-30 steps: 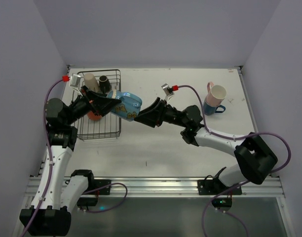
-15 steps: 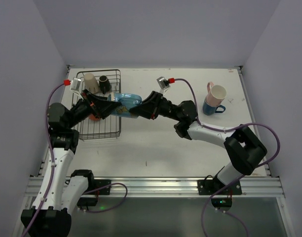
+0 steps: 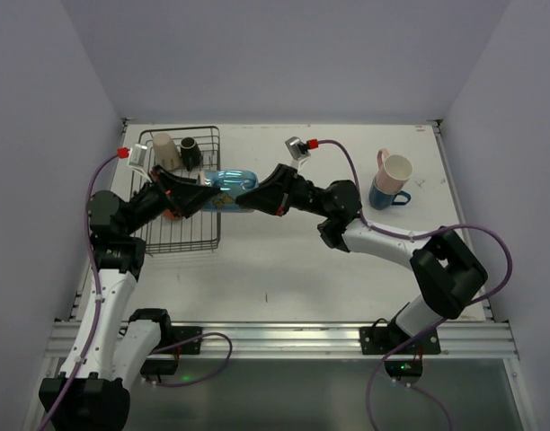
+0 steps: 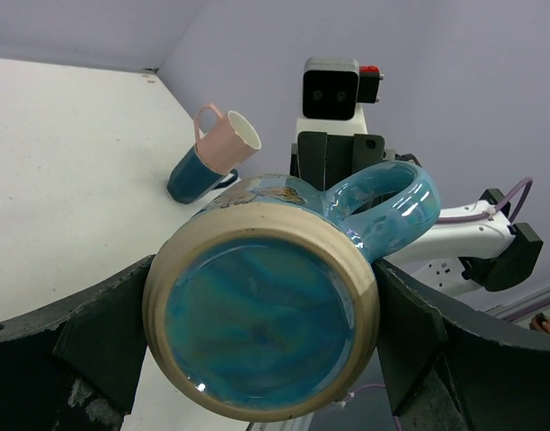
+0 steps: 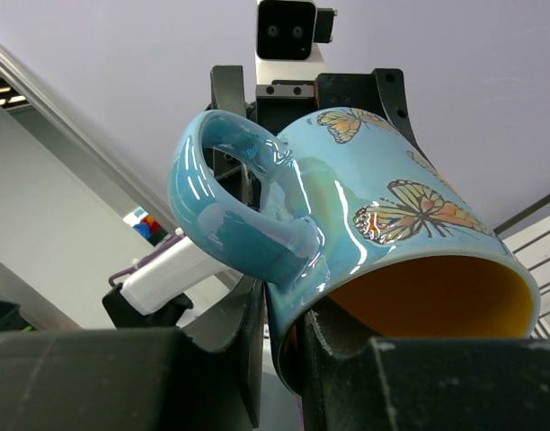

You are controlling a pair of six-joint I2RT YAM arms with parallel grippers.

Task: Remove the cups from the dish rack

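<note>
A light blue butterfly mug [image 3: 228, 183] hangs in the air just right of the dish rack [image 3: 181, 246], lying on its side. My left gripper [image 3: 199, 194] is shut across its base end [image 4: 261, 330], one finger [image 4: 104, 334] on each side. My right gripper [image 3: 253, 192] is shut on the rim wall [image 5: 297, 334] beside the handle [image 5: 228, 215], one finger inside the mug [image 5: 410, 224] and one outside. A cream cup [image 3: 164, 148] and a black cup [image 3: 190, 151] stand at the rack's far end. An orange-red cup [image 3: 172, 214] shows partly under my left arm.
A pink cup [image 3: 394, 168] sits stacked in a dark blue cup [image 3: 383, 196] on the white table at the right, also seen as the pink cup [image 4: 225, 140] from the left wrist. Grey walls close in the table on three sides.
My right gripper has moved left to the blue mug and closed on its rim by the handle. The left gripper has kept its hold, barely moving.
</note>
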